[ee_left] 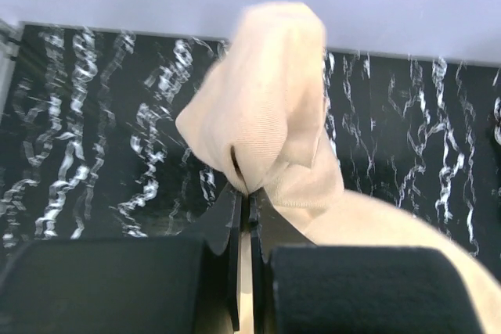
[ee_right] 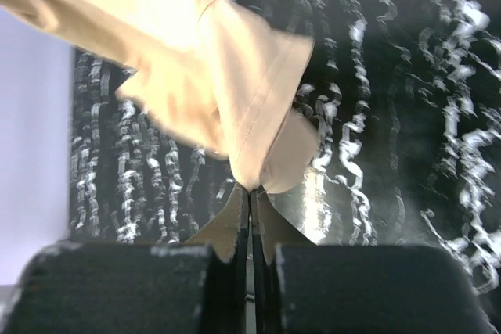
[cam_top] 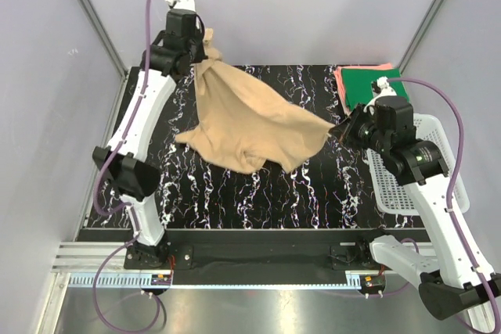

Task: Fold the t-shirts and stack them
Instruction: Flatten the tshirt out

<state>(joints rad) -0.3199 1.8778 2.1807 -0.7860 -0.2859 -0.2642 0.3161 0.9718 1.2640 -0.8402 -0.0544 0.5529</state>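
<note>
Left hand (cam_top: pixel 202 43) is clenched on one end of the tan t-shirt (cam_top: pixel 243 123), with a fold of cloth pinched between its tightly shut jaws. In the left wrist view the fabric bunches up right over the fingertips. Right hand (cam_top: pixel 337 129) is likewise clamped on the shirt's other end, gripping what looks like a hemmed edge.

The shirt hangs stretched between the two hands as a slanted sheet, high at the back left and lower at the right. Its loose lower edge sags toward the middle of the black marbled table (cam_top: pixel 258 193) and seems to rest there.

The left arm reaches up and far back over the rear left corner, elbow low by the table's left side. The right arm bends in from the near right, its hand pointing left, just beside the white mesh basket (cam_top: pixel 389 185).

A folded dark green t-shirt (cam_top: pixel 376 84) lies on a coral-pink t-shirt (cam_top: pixel 342 84) at the back right corner, well apart from the tan one.
</note>
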